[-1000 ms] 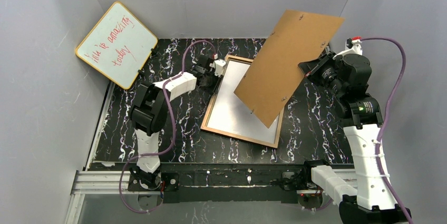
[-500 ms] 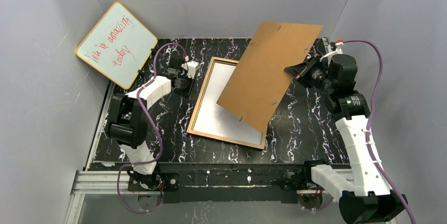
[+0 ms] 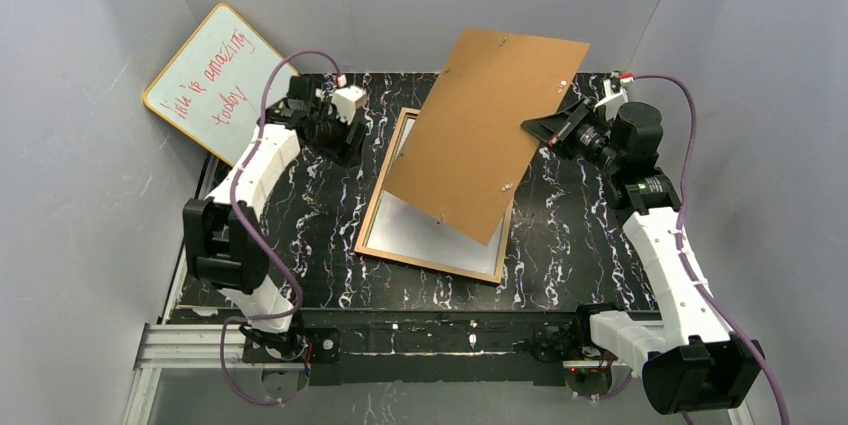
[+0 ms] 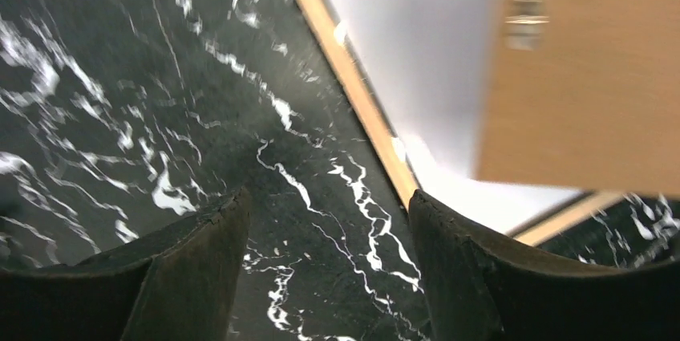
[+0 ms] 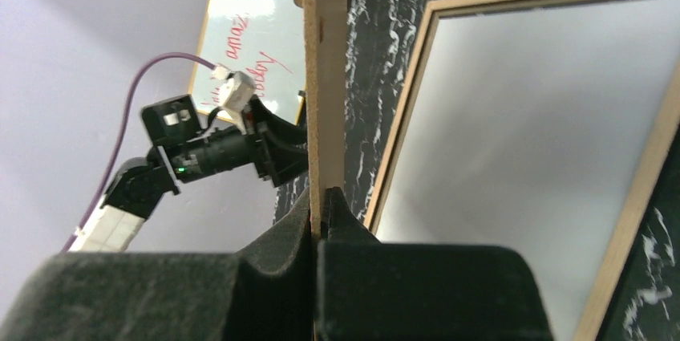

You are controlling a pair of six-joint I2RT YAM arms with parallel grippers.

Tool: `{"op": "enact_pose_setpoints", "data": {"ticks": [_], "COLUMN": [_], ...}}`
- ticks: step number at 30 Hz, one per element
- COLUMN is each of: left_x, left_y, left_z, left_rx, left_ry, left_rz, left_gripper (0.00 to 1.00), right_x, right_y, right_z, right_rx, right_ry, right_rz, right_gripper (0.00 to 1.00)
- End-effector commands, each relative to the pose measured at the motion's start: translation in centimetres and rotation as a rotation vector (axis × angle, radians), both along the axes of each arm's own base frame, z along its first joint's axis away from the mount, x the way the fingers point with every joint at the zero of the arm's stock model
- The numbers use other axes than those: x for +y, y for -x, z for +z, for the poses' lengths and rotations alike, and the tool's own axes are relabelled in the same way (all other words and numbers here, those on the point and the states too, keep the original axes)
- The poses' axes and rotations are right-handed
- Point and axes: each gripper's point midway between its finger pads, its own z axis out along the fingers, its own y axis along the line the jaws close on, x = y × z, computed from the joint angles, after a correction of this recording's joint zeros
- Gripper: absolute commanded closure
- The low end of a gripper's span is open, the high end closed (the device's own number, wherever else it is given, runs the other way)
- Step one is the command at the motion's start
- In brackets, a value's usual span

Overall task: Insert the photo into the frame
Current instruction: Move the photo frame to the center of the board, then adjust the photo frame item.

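While the right arm (image 3: 665, 245) holds the backing panel (image 3: 485, 135) tilted above the frame (image 3: 430, 262), status: frame back is open, closing step not yet done.
frame: flat mid-surface (image 3: 300, 235), skewed to the edges, wood-coloured back facing up.
photo: white sheet (image 3: 420, 230) inside the rim, reads as the print lying face down. Picture side not visible, so unconfirmed. Looks seated along the near and left rim; the far-right part is hidden under the panel.
backing panel: off the surface, right edge high, near-left corner low over the photo. Can't tell if that corner touches.
right jaws: clamped on the panel's right edge; wrist view shows the board edge-on, pinched between the pads (image 5: 281, 233). An edge grip lets the panel swing down over the opening like a lid.
left jaws: apart, nothing between them. Over bare surface toward the far-left corner, near the whiteboard (image 3: 220, 85), apart from the frame's left rim. Probably moving away to leave room for the panel.
next (judgement): lower the panel and square it up; it sits rotated relative to the frame.
risk: low corner could drag the photo out of place; a thin edge grip could slip.
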Motion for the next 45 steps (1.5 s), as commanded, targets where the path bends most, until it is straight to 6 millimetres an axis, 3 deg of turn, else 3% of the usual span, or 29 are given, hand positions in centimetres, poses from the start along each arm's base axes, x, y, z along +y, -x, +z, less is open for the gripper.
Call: {"op": "enact_pose_setpoints", "data": {"ticks": [1, 5, 9, 17, 28, 45], "left_x": [-2.1, -2.0, -2.7, -5.3, -5.8, -8.0], "left_y": [7.1, 10.8, 13.6, 16.3, 17.2, 17.1], "left_z": [8.2, 10.0, 10.3, 9.7, 9.2, 10.1], "left_rx": [-0.097, -0.251, -0.369, -0.480, -0.649, -0.665], "left_ry": [0.057, -0.068, -0.187, -0.278, -0.412, -0.329], "left_rz": [-0.336, -0.486, -0.643, -0.923, -1.188, -1.162], "left_gripper": [0.30, 0.28, 0.26, 0.23, 0.15, 0.13], "right_x": [1.7, 2.4, 3.2, 7.3, 10.0, 13.1], "right_y": [-0.7, -1.1, -1.4, -2.2, -2.1, -1.4], "right_z": [6.5, 6.6, 6.7, 6.3, 4.8, 4.7], "right_rx": [-0.269, -0.329, -0.375, -0.309, -0.178, -0.130], "right_ry": [-0.115, -0.186, -0.242, -0.301, -0.404, -0.445], "right_rz": [0.099, 0.141, 0.148, 0.228, 0.306, 0.340], "right_gripper": [0.99, 0.99, 0.99, 0.99, 0.99, 0.99]}}
